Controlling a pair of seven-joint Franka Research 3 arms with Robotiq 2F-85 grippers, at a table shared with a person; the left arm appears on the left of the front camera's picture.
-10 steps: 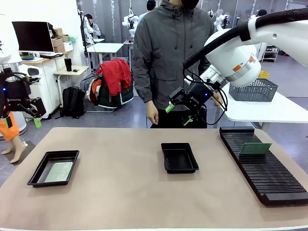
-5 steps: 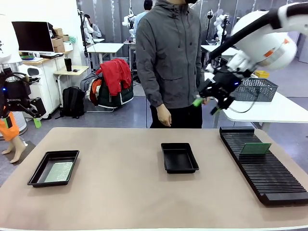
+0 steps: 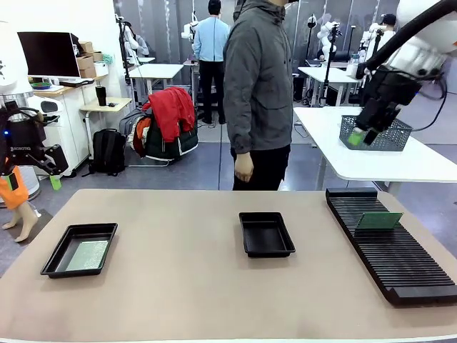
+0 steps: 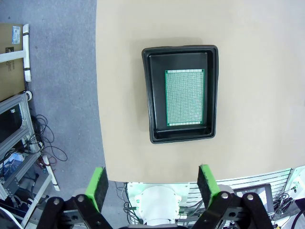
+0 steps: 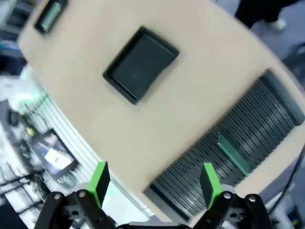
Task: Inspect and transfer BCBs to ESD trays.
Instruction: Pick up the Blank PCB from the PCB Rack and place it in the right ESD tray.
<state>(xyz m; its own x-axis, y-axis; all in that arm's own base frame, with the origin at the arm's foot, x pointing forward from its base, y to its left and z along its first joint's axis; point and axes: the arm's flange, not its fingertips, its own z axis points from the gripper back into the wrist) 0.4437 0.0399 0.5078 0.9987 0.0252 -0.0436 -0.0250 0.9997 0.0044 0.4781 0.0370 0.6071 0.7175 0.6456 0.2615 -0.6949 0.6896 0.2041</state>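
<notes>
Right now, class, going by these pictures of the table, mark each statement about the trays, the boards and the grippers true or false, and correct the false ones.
1. The left tray holds a green board. True.
2. The middle tray holds a board as well. False: it is empty.
3. A second board stands in the slotted rack. True.
4. The right gripper grips a board. False: it is open and empty, raised above the table.
5. The left gripper is open. True.
</notes>
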